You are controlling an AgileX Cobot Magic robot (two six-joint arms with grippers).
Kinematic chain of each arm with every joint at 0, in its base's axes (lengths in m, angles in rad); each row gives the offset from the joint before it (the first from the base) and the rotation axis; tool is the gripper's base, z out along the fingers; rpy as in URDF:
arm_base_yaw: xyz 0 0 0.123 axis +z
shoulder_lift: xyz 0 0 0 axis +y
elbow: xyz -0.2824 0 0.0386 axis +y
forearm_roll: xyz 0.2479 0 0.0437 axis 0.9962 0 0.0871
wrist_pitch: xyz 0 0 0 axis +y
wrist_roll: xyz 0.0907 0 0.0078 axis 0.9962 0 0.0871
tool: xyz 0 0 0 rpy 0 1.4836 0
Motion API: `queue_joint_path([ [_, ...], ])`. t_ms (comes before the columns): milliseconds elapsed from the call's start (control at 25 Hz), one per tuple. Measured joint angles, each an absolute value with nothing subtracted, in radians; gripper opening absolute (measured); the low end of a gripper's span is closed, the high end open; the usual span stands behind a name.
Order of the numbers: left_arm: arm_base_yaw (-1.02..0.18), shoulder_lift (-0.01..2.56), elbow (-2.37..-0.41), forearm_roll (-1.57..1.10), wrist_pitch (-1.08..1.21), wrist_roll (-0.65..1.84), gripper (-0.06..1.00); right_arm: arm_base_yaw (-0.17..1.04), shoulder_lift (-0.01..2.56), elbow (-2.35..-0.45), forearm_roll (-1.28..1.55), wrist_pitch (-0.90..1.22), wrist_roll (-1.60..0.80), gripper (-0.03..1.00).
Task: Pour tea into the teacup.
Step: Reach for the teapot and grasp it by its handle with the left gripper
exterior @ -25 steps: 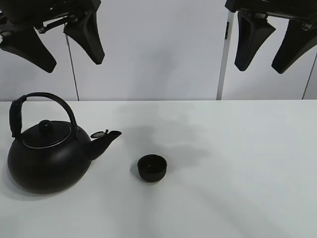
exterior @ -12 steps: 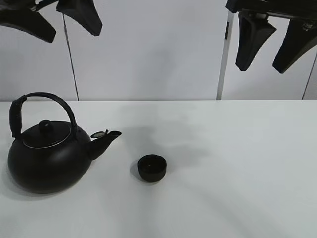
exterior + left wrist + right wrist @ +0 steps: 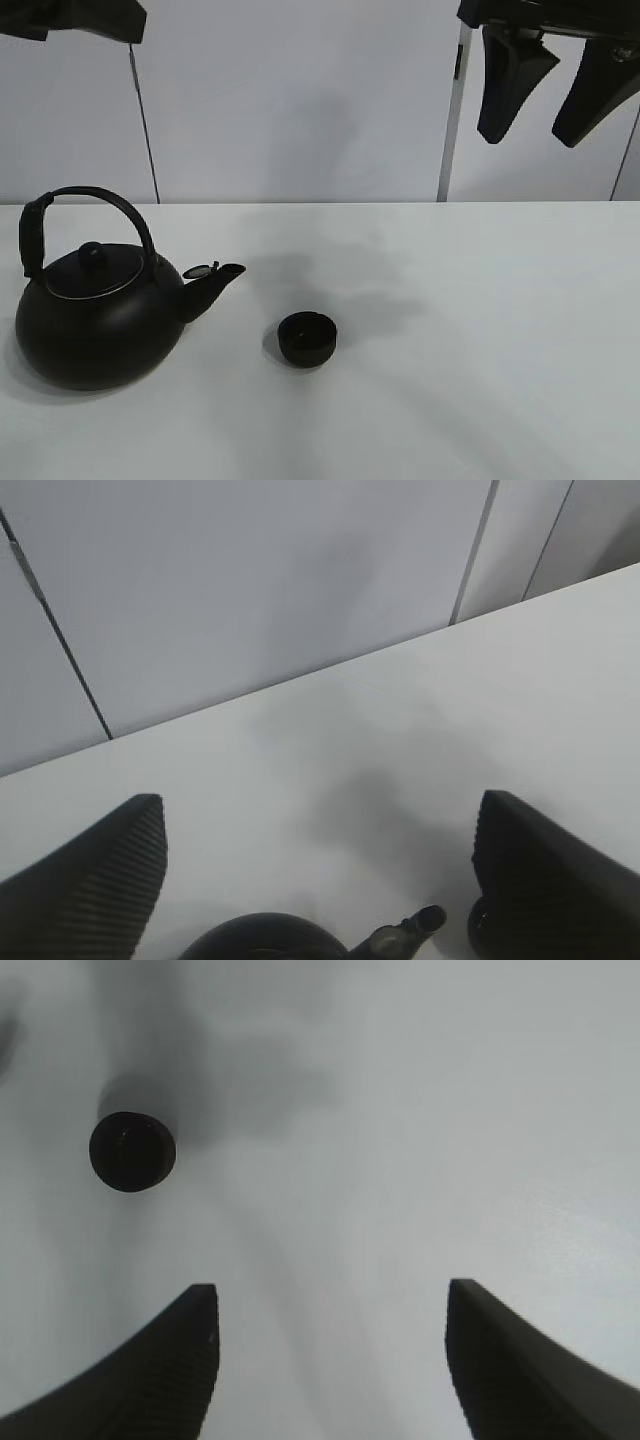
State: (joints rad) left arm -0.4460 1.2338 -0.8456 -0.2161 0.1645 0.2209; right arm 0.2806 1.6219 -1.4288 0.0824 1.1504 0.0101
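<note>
The teacup [image 3: 307, 338] is a tiny black handleless cup standing on the white table [image 3: 480, 330], right of the kettle's spout. It also shows in the right wrist view [image 3: 132, 1150]. The big black kettle [image 3: 95, 320] with an arched handle stands at the left, spout pointing toward the cup. Its top and spout [image 3: 405, 932] show in the left wrist view. My left gripper [image 3: 320, 805] is open and empty, high above the kettle, and only a bit of it [image 3: 75, 18] shows in the exterior view. My right gripper [image 3: 552, 95] is open and empty, high above the table's right side [image 3: 330, 1290].
A pale wall [image 3: 300, 100] with vertical seams stands behind the table's back edge. A metal post [image 3: 450, 120] runs up the wall near the right gripper. Nothing else stands on the table.
My left gripper has risen, almost leaving the top of the exterior view. The right gripper, the kettle and the teacup have not moved.
</note>
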Motion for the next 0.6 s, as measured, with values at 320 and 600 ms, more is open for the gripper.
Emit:
queue_joint_path([
  [320,-0.446,1.198,-0.594,-0.216,-0.164,0.346,0.60,0.281,1.622,-1.429,0.074,1.150,0.010,0.45],
  [600,-0.446,1.197,-0.392,-0.220,-0.437,0.373,0.60,0.281,1.622,-1.429,0.064,1.151,0.010,0.45],
])
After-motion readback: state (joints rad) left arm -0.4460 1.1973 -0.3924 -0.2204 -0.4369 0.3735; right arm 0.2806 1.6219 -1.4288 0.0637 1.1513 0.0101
